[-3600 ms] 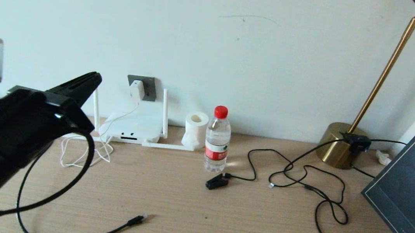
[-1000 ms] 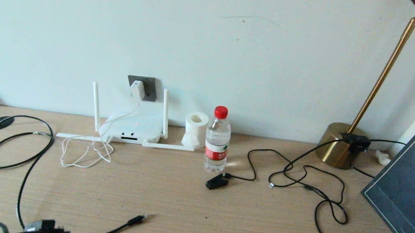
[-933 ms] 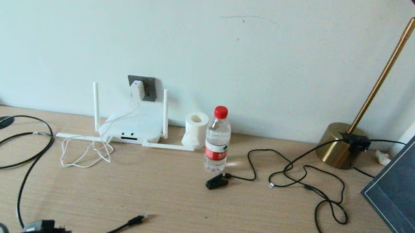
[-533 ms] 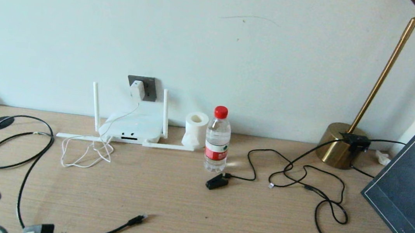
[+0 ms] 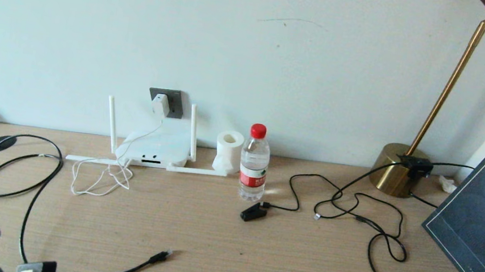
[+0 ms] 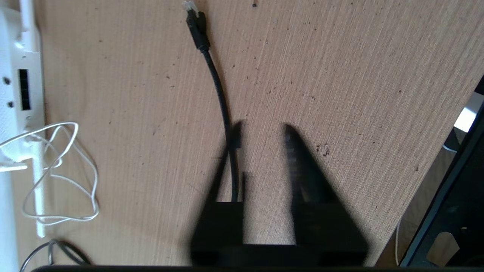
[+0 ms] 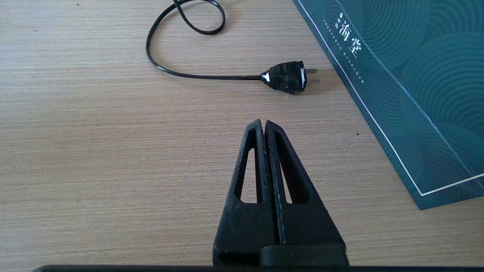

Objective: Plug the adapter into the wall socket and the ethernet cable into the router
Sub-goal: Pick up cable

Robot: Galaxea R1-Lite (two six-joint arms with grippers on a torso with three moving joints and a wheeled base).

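Adapter [image 5: 160, 104] is already sitting in the socket [image 5: 173, 102]. Left pincer [image 6: 261, 134] is hanging parted beside the ethernet cable [image 6: 215, 77] on the desk [image 5: 221, 238]; probably best pinching near the connector. Right pincer [image 7: 263, 124] is parked, clenched.

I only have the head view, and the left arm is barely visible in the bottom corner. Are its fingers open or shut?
Observer: Open. The left wrist view shows the left gripper with its fingers apart, holding nothing.
Operator: Where's the ethernet cable relative to them?
Observer: The ethernet cable lies on the table, passing under one finger, with its connector beyond the tips.
Operator: And the right gripper? I can't see it.
Observer: The right gripper is shut and empty, above the table near a black two-pin plug.
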